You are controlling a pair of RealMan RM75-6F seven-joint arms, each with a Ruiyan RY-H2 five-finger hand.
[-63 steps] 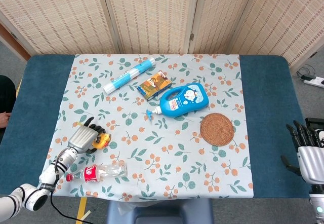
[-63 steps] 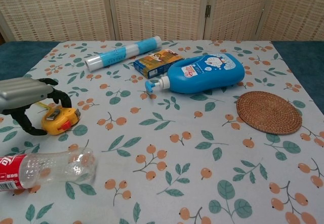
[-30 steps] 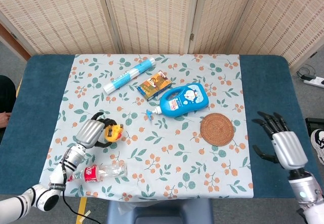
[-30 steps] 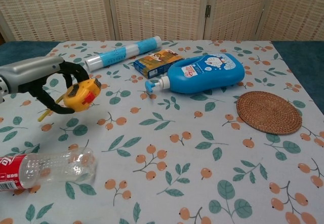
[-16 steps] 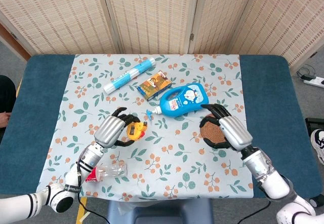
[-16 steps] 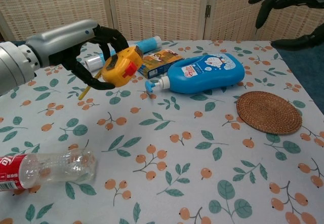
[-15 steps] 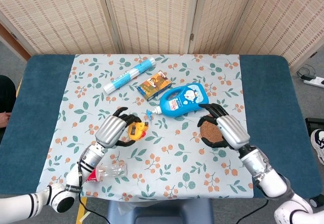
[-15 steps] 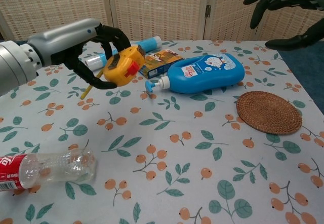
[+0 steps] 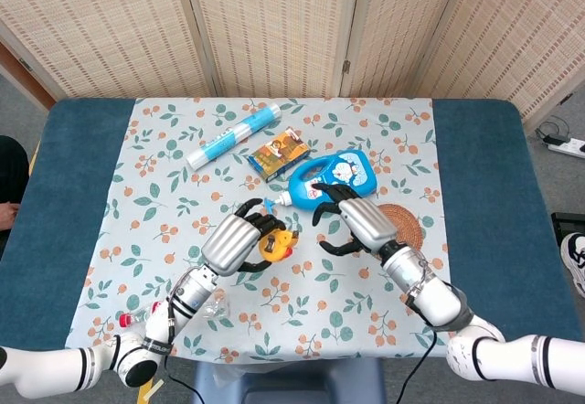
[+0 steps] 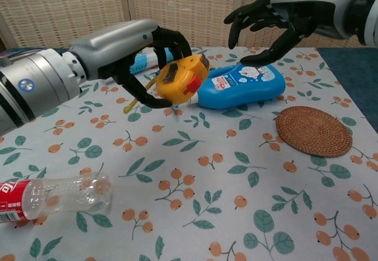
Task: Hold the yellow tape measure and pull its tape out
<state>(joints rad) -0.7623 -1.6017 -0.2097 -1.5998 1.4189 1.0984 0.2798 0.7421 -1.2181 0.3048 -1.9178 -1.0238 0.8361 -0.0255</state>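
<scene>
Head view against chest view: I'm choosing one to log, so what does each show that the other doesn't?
Only the head view shows the whole table with its blue edges and the full box. Only the chest view shows the thin yellow strip hanging from the tape measure. Both show the left hand holding the yellow tape measure, the blue bottle and the woven coaster.

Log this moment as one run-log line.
left hand: holds yellow tape measure aloft | right hand: open, near it | tape: not pulled
</scene>
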